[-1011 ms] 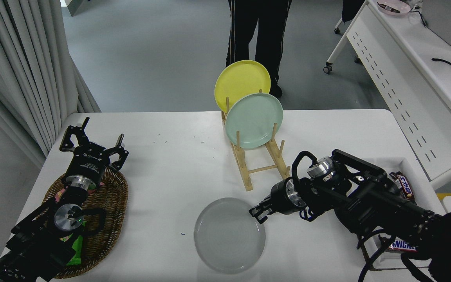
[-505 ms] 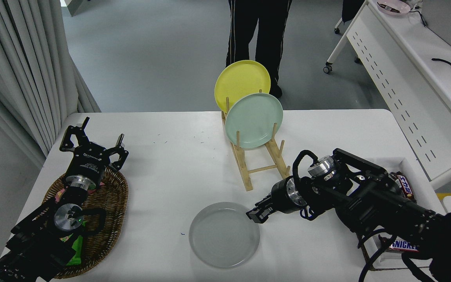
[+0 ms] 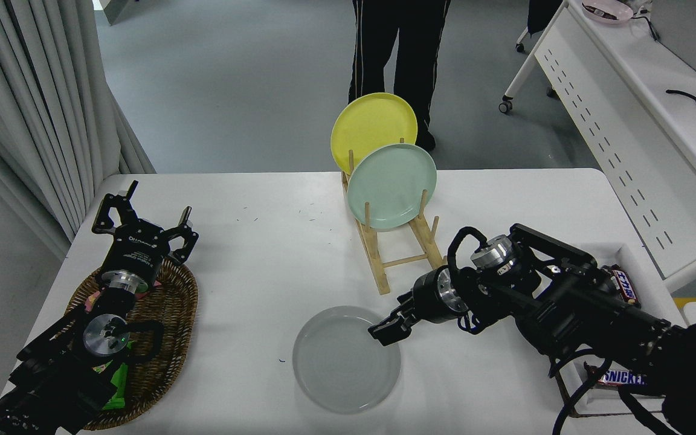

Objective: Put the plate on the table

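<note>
Round light grey plate (image 3: 346, 359) flat on white surface (image 3: 263, 254) | right pincer (image 3: 386, 331) over rim, grip unclear | risk: withdrawal drags plate | left pincer (image 3: 142, 220) parked, spread, empty.

The plate (image 3: 342, 362) lies on the table (image 3: 263, 254), before the rack (image 3: 399, 251).

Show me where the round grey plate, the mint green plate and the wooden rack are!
round light grey plate (image 3: 339, 362), head view, its flat middle
round mint green plate (image 3: 391, 186), head view, its face
wooden rack (image 3: 378, 269), head view, its left rail
</note>
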